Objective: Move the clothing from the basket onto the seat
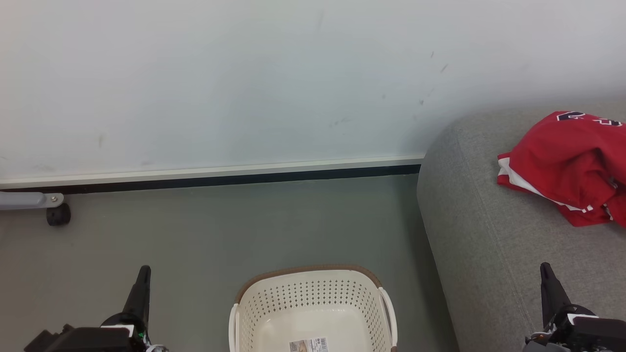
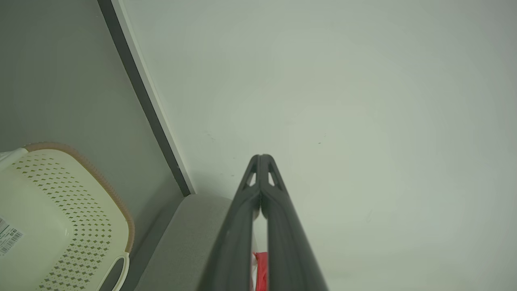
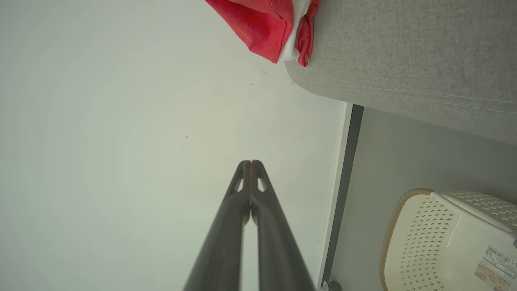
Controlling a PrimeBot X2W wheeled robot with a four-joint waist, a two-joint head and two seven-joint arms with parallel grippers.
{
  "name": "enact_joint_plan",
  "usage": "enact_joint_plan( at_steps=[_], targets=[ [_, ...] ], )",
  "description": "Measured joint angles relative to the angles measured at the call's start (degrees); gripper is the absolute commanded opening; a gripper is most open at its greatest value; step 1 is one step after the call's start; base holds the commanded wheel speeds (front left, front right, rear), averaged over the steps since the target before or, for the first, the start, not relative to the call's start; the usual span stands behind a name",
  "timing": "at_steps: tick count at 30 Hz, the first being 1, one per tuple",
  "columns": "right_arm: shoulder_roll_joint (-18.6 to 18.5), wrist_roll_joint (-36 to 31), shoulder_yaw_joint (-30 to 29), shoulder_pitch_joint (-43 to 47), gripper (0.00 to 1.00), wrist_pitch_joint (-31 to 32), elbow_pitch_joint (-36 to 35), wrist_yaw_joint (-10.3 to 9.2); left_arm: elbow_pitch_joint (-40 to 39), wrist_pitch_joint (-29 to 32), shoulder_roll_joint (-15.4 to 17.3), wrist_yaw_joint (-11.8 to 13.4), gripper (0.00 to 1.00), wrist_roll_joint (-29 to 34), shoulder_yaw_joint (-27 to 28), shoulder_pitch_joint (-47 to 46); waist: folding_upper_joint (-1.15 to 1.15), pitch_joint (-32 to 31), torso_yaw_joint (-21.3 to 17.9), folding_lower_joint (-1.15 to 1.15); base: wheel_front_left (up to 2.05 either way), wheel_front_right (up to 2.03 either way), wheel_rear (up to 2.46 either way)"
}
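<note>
The clothing [image 1: 567, 166] lies in a rumpled heap on the seat [image 1: 489, 234], near the right edge of the head view, which cuts it off. It is red fabric with a white trim band along its lower edge and dark navy lettering outlined in white at its top. Only scraps of two or three characters show, too folded and cropped to read. The right wrist view catches the same heap [image 3: 258, 24] hanging just past the rounded grey edge of the seat [image 3: 404, 60], a white fold tucked among the red. In the left wrist view only a red sliver [image 2: 261, 270] shows between the fingers. The basket [image 1: 303, 296] stands on the grey floor [image 1: 220, 230] just beside the seat's end, its near half cut off by the frame. Its cream perforated walls and brown rim are plain, and a sticker [image 1: 308, 345] with a barcode lies on its bare bottom — the print is too small to read. The left gripper [image 1: 143, 274] rests at the lower left over the floor and the right gripper [image 1: 545, 268] at the lower right over the seat. Both have their fingers pressed tip to tip and grasp nothing. Beyond them a pale wall [image 1: 244, 73] meets a dark baseboard [image 1: 210, 171], and a black caster [image 1: 58, 214] on a grey leg stands at the far left.
</note>
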Motion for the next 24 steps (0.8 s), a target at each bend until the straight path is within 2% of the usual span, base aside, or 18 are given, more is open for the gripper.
enact_joint_plan(
  at_steps=[24],
  targets=[
    [0.0, 0.0, 0.0, 0.0, 0.0, 0.0, 0.0, 0.0, 0.0, 0.0, 0.0, 0.0, 0.0, 0.0, 0.0, 0.0, 0.0, 0.0, 0.0, 0.0, 0.0, 0.0, 0.0]
  ],
)
